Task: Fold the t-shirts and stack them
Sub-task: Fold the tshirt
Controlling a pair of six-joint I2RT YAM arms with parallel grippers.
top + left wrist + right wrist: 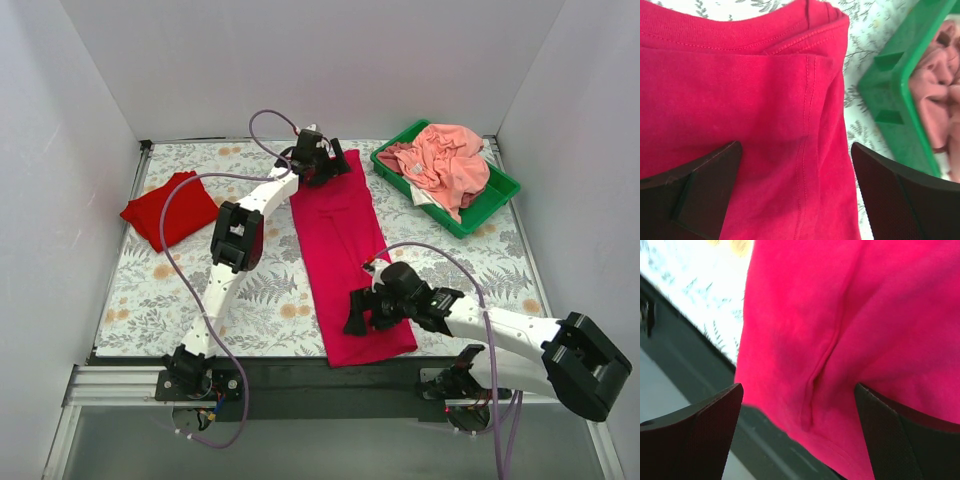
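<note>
Right gripper [799, 390] is hovering, fingers apart, over the near hem of the crimson t-shirt [345, 250]; I'm seeing left gripper [796, 150] likewise spread at the far edge, perhaps touching cloth.

No writing, label, brand or number can be read anywhere, neither on the crimson shirt [340, 240], red shirt [165, 212], tray [498, 190] nor floral cloth [260, 300].

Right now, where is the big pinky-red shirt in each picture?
Top external: the big shirt lies as a long strip down the middle.
Left wrist: the big shirt fills the left and middle, beside the green tray.
Right wrist: the big shirt fills the middle and right.
Shared landmark: the floral cloth, seen beside the shirt in all three views.
</note>
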